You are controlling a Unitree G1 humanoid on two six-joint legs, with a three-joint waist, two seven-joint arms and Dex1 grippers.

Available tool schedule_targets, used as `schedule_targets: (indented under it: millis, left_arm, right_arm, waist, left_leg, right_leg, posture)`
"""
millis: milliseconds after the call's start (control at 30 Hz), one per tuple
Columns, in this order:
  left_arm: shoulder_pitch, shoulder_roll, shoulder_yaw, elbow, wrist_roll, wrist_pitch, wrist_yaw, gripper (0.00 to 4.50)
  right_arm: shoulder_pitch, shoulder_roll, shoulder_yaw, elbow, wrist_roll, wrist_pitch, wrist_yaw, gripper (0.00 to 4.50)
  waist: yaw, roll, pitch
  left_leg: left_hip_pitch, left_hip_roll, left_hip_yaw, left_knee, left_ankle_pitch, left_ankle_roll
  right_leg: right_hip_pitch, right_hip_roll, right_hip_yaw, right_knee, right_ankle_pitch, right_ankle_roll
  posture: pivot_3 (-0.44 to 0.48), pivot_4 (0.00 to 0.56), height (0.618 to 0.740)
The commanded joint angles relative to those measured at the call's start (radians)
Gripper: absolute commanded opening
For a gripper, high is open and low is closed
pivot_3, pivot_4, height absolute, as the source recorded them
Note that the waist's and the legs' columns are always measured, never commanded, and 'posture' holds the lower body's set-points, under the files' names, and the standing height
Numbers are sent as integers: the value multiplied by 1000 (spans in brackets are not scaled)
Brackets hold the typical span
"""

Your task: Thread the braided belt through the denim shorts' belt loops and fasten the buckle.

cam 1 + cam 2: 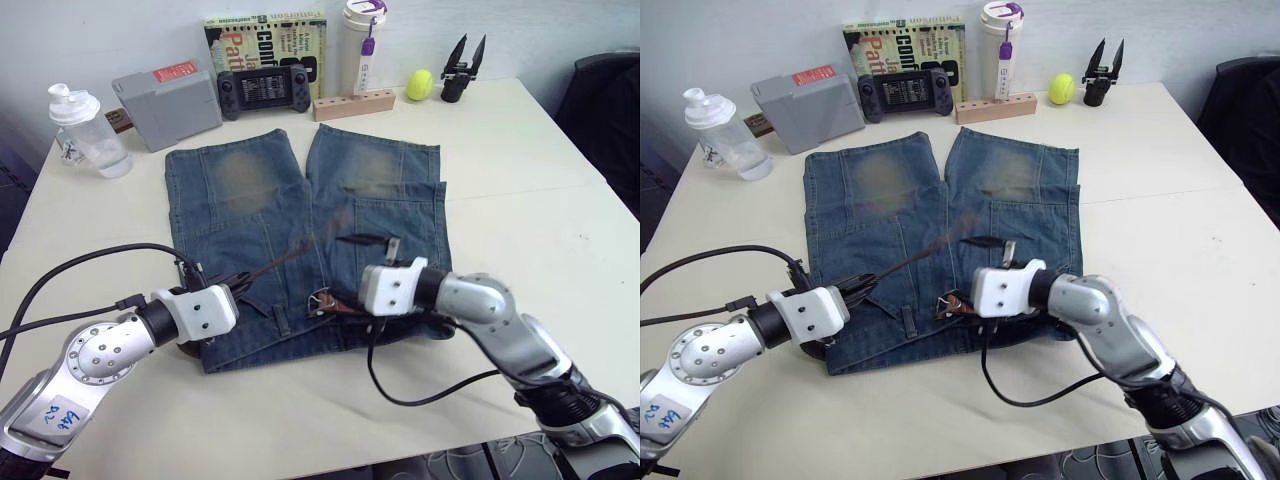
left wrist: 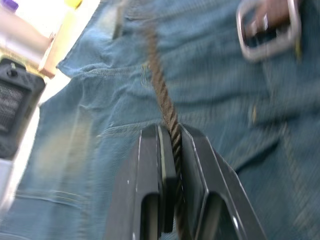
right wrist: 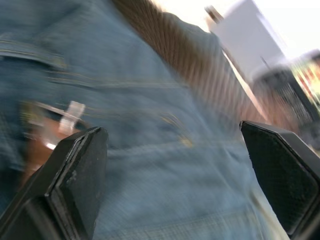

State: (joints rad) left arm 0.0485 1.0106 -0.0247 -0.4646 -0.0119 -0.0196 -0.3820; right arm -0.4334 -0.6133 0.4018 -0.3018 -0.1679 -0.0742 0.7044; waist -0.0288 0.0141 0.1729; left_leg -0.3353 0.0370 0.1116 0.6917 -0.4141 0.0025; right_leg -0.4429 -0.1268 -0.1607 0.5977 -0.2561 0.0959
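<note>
White table (image 1: pixel 520 230), left gripper (image 2: pixel 170 145) clamping braided belt (image 2: pixel 161 95) — buckle (image 2: pixel 267 30) beyond

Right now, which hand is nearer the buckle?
Right. The right hand hangs open just beside the buckle at the waistband of the denim shorts. The left hand is farther along the waistband, shut on the braided belt.
</note>
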Motion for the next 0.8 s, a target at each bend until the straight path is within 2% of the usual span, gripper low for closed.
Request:
schedule_targets:
  millis: [33, 300, 567, 733, 767, 800]
  left_arm:
    - [-11, -39, 28, 12, 37, -44, -33, 578]
    - [0, -123, 69, 16, 65, -68, -68, 578]
    - [53, -196, 151, 34, 62, -176, -71, 578]
    - [68, -225, 174, 25, 58, -211, -80, 578]
    - [70, -229, 178, 24, 60, -215, -81, 539]
    - [70, -230, 180, 24, 64, -222, -80, 539]
  right_arm:
    - [-9, 25, 14, 5, -61, -55, -15, 4500]
    - [18, 73, -6, 13, -97, 2, -20, 4500]
    - [57, 93, -81, -21, -31, 135, -12, 4500]
    - [59, 99, -83, -25, -30, 175, -5, 4500]
    - [59, 100, -82, -25, -30, 179, -4, 3963]
    - [61, 103, -80, -27, -26, 184, -1, 3712]
  waist:
    - [1, -2, 1]
    - [6, -6, 3]
    - [4, -6, 3]
    - [4, -6, 3]
    - [4, -6, 3]
    - [4, -6, 3]
  left_leg:
    - [0, 0, 0, 1, 0, 0]
    - [-1, -1, -2, 7, 0, 2]
    - [-1, -1, -3, 7, 0, 2]
    - [-1, -2, -3, 7, 0, 2]
    - [-1, -2, -3, 8, 0, 2]
    - [-1, -2, -3, 7, 0, 2]
  right_leg:
    - [0, -1, 0, 1, 0, 0]
    - [0, -4, 0, 7, 0, 0]
    - [0, -5, -1, 8, 0, 0]
    - [0, -5, -1, 9, 0, 0]
    - [0, -5, -1, 9, 0, 0]
    - [0, -5, -1, 9, 0, 0]
  posture:
    - [0, 150, 722]
    - [0, 150, 722]
    - [0, 150, 722]
    - [0, 150, 722]
    - [0, 150, 722]
    - [0, 150, 722]
